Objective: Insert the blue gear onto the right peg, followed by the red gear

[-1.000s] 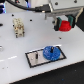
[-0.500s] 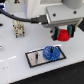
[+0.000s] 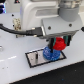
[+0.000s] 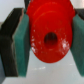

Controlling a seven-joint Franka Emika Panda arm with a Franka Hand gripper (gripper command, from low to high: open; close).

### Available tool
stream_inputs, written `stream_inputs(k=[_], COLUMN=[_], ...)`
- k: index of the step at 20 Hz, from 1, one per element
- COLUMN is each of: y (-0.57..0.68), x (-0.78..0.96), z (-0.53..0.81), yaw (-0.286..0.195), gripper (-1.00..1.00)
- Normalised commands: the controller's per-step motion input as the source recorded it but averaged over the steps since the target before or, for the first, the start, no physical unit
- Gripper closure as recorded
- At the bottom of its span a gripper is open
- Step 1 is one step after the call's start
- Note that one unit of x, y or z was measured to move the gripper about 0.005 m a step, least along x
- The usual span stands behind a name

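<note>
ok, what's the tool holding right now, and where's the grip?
The red gear. The tool is shut on it, one green pad on each side of its smooth hub, centre hole left free.

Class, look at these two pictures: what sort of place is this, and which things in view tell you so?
Probably a robotics lab or test bench. A robot arm's gripper holds the red gear in its jaws above a grey plate that carries the blue gear, all on a plain white table with cables behind.
</note>
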Motion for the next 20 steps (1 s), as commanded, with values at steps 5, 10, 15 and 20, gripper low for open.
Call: stream_inputs(k=[5,10,15,20], y=[-0.14,-0.04,0.01,0.03], x=[0.16,0.11,0.03,-0.02], z=[-0.08,-0.05,0.04,0.05], yaw=[0.000,0.000,0.000,0.000], gripper=[1.00,1.00,1.00,1.00])
